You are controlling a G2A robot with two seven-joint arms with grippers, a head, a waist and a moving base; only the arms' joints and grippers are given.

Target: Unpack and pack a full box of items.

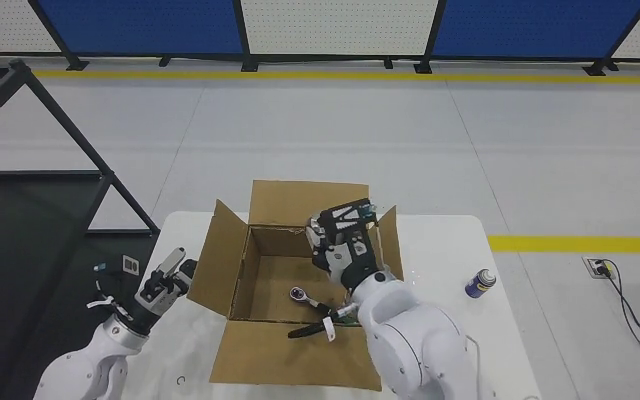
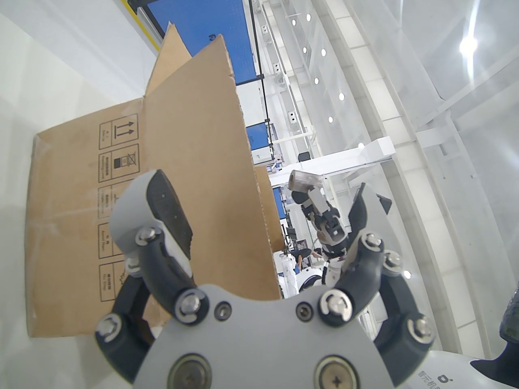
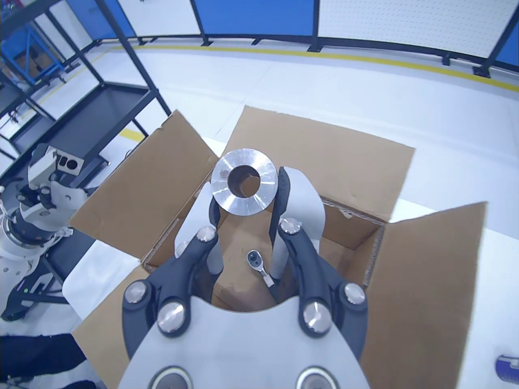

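A metal ring point(image 3: 225, 198) is being gripped by its sides in the right end effector point(image 3: 245, 192), whose fingers are closed on it. It is being held above the open box point(image 1: 300, 203), toward the back right corner. A ratchet point(image 1: 300, 296) is being kept on the box floor. The left end effector point(image 2: 259, 192) is being held wide apart and empty, just beside the box's left flap. A can point(image 1: 480, 283) is being carried by the surface point(image 1: 440, 250), well right of the box.
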